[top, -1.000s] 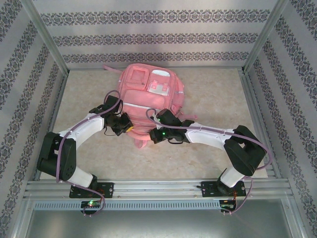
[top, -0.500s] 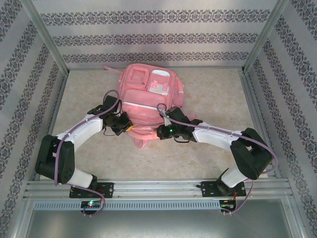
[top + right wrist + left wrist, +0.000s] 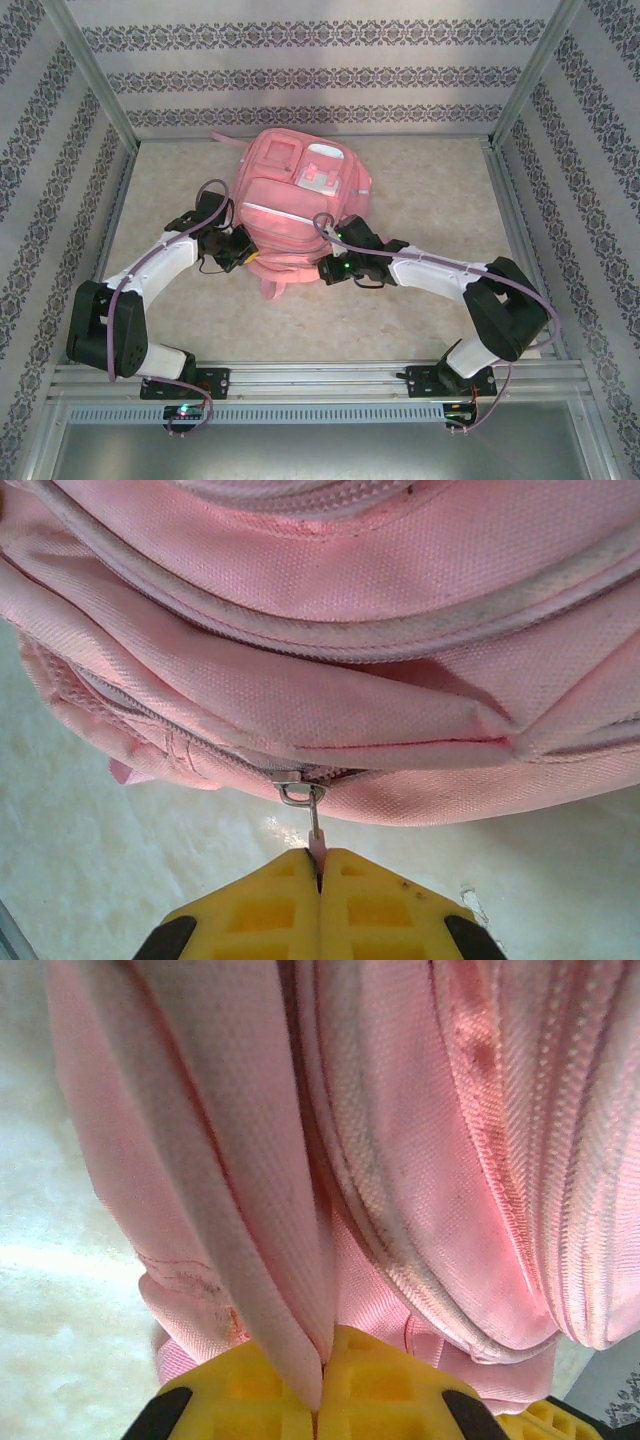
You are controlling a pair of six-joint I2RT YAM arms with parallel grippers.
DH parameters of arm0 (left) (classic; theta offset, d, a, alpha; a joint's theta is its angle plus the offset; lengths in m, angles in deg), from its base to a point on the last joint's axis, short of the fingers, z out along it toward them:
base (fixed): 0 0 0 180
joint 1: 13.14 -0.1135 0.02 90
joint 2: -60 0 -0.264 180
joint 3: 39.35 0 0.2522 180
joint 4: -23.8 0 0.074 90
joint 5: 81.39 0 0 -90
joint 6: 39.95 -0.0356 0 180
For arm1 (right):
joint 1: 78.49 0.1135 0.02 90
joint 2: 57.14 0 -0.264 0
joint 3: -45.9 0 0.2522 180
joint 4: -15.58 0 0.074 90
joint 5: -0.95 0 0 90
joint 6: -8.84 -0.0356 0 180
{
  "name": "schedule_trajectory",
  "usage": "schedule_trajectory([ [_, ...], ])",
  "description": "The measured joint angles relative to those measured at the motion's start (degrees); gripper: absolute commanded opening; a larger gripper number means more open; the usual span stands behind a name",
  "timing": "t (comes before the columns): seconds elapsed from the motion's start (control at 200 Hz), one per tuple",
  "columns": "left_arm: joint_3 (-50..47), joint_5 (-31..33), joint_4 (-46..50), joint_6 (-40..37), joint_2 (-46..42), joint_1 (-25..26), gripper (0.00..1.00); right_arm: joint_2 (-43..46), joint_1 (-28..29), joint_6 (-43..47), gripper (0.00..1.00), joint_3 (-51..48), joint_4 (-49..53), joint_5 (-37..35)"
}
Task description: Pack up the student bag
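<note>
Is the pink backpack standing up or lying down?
Lying down: the student bag rests flat on the table, front pockets facing up.

On the surface point(image 3: 430, 190), centre-back: bag point(image 3: 300, 200), flat. At its near-left corner, left jaws, pinched on a fold of its fabric. At its near-right edge, right jaws, clamped on a zip pull point(image 3: 315, 832), just before the bag. Walls point(image 3: 300, 60) left, right and behind.
</note>
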Motion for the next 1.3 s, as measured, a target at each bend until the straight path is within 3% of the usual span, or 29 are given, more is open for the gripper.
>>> schedule_trajectory([
  [0.155,0.04,1.25,1.49,-1.90,-0.35,-1.97,0.00,-3.82,1.07,0.00,0.00,3.39,0.39,1.09],
  [0.31,0.74,1.86,3.30,-3.26,-0.46,-7.52,0.00,-8.13,4.39,-0.07,0.00,8.07,0.09,2.56],
  [0.425,2.82,2.84,5.31,-2.93,-0.22,-9.33,0.25,-10.99,6.32,-0.87,0.00,10.95,-0.24,3.08],
  [0.5,3.67,3.26,5.53,-1.68,-0.59,-9.57,0.32,-12.09,6.51,-2.16,0.00,11.58,-0.24,3.26],
  [0.605,3.63,3.39,5.73,1.42,-2.75,-8.13,0.35,-13.25,6.51,-4.00,0.00,11.58,-0.66,3.28],
  [0.849,1.20,2.43,5.05,11.89,-7.91,2.40,0.41,-13.55,6.62,-6.10,0.00,11.58,-1.27,3.21],
  [1.299,-1.51,1.55,7.04,22.80,-6.49,4.28,0.43,-13.55,6.64,-6.91,0.00,10.99,-2.45,2.56],
])
